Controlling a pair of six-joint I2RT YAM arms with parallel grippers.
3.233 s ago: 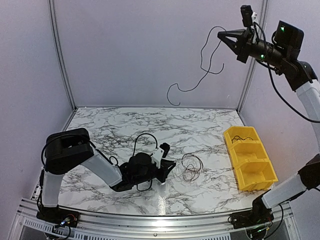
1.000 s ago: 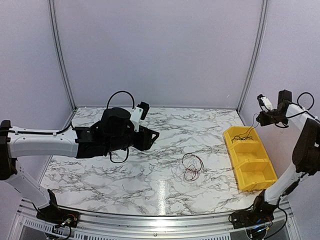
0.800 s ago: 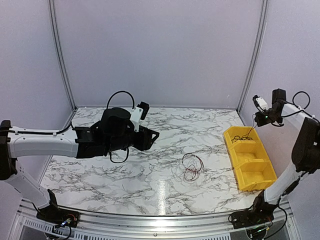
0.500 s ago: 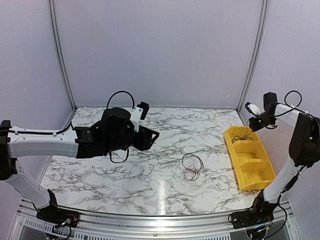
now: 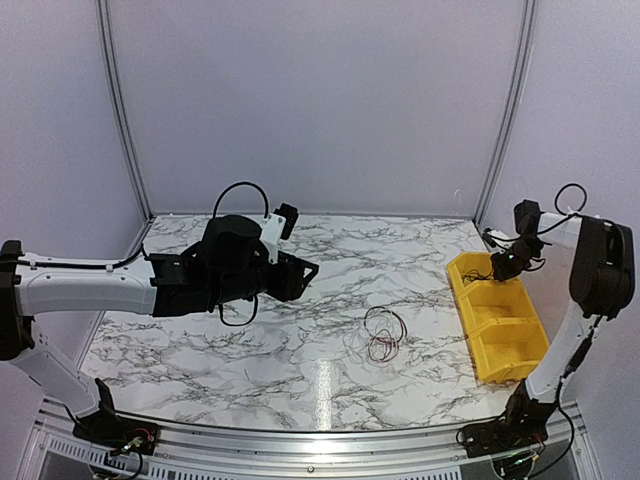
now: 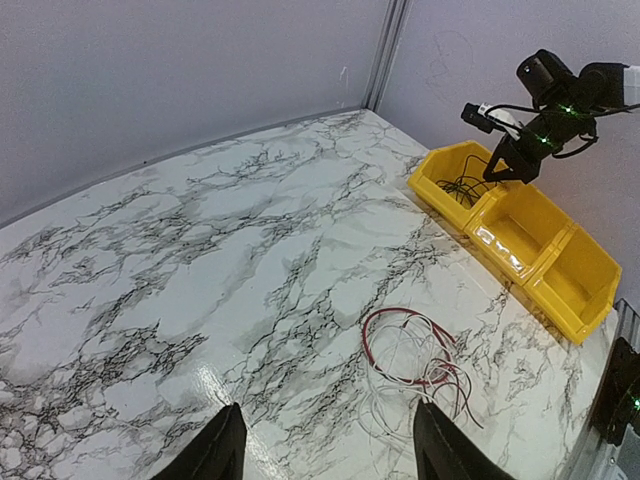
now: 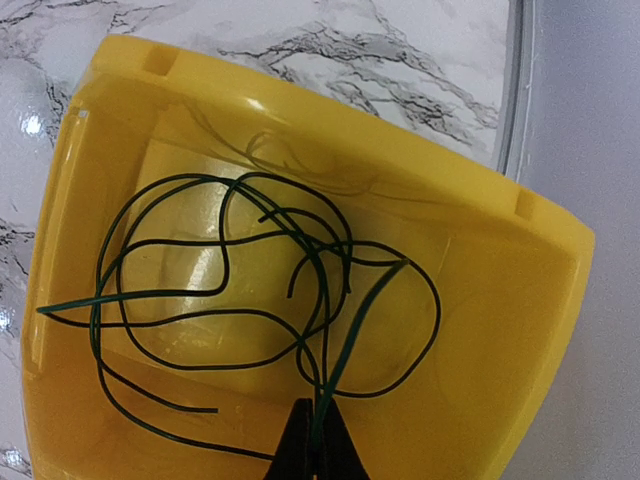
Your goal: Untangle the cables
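left hand [image 6: 330, 458]: held above the table [image 5: 250, 345], left of its middle, pointing toward the right side; its two fingers are spread wide with nothing between them.
right hand [image 7: 314, 452]: low over the far compartment of the yellow bin [image 5: 503, 322], its fingertips pinched together on one strand of the dark cable [image 7: 240, 300].
dark cable: coiled in several overlapping loops inside that far compartment, most of it lying on the bin's floor, with one strand running up into the right hand.
loose cables [image 6: 415, 362]: a small heap of red and white-grey loops, crossing over one another, flat on the table near its middle; they lie between the left hand and the yellow bin and touch neither.
yellow bin: three compartments in a row along the right side of the table.
table: white marble pattern with dark veins, glossy.
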